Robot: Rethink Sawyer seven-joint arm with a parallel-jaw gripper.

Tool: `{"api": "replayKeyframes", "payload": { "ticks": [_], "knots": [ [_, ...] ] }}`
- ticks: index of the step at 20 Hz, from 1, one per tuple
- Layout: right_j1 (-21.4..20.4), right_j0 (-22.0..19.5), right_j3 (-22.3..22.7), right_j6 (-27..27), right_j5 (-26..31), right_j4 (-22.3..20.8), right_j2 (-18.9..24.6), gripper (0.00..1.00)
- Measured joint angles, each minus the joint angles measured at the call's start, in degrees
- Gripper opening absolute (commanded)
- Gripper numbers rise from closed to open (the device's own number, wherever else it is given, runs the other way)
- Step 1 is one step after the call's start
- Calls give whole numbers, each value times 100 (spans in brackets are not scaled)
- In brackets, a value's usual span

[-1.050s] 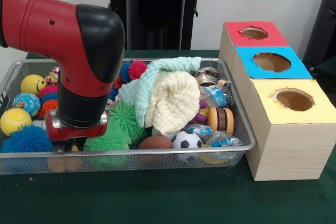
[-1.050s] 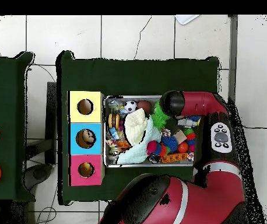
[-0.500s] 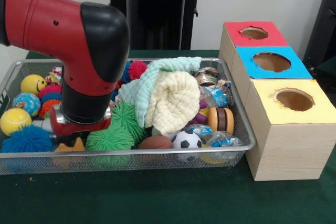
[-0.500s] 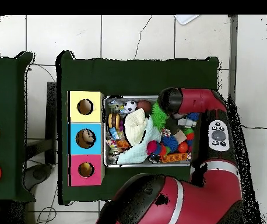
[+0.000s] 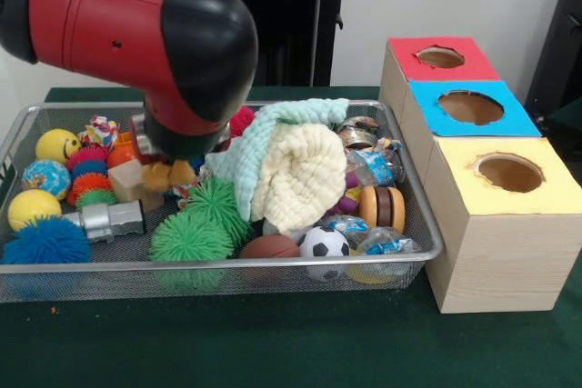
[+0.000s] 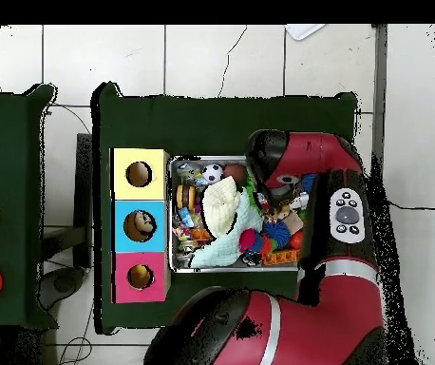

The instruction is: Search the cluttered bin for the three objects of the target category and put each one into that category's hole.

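Above the left half of the wire basket [image 5: 414, 224], the red and black arm [image 5: 136, 15] hangs with its gripper [image 5: 168, 173] low among the clutter and pinched on a small orange-tan toy [image 5: 171, 174], which dangles just under the wrist; what kind of toy it is cannot be told. Below it lie two green spiky balls [image 5: 191, 238], side by side, and a grey pipe-like fitting [image 5: 111, 220] just to their left. A blue spiky ball [image 5: 45, 243] sits in the basket's near left corner, with yellow balls [image 5: 32, 209] and a globe-printed ball [image 5: 45, 177] behind it. A heap of mint and cream cloth [image 5: 291, 170] fills the basket's middle; at its foot rest a small brown football [image 5: 270, 246] and a soccer ball [image 5: 325, 244]. A toy hamburger stands on edge near the right wall. Just beside the basket stands the wooden box with three holes, topped yellow [image 5: 509, 173], blue [image 5: 470, 107] and red [image 5: 440, 57]. In the overhead view the arm [image 6: 302, 162] covers the basket's far corner.
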Motion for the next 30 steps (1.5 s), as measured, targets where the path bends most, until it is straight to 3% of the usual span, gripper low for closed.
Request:
{"api": "replayKeyframes", "payload": {
  "ticks": [5, 11, 15, 21, 23, 30],
  "knots": [
    [-233, 157, 51, 0, 475, 168, -2, 0],
    [-600, 452, 207, 31, 472, 767, -2, 0],
    [-879, 674, 510, 227, 313, 1396, -7, 0],
    [-1359, 1074, 1225, 859, -514, 2098, -96, 0],
    [-1645, 1312, 1677, 1231, -1163, 2362, -163, 0],
    [-2288, 1793, 2626, 1797, -2128, 2715, -323, 0]
  ]
}}
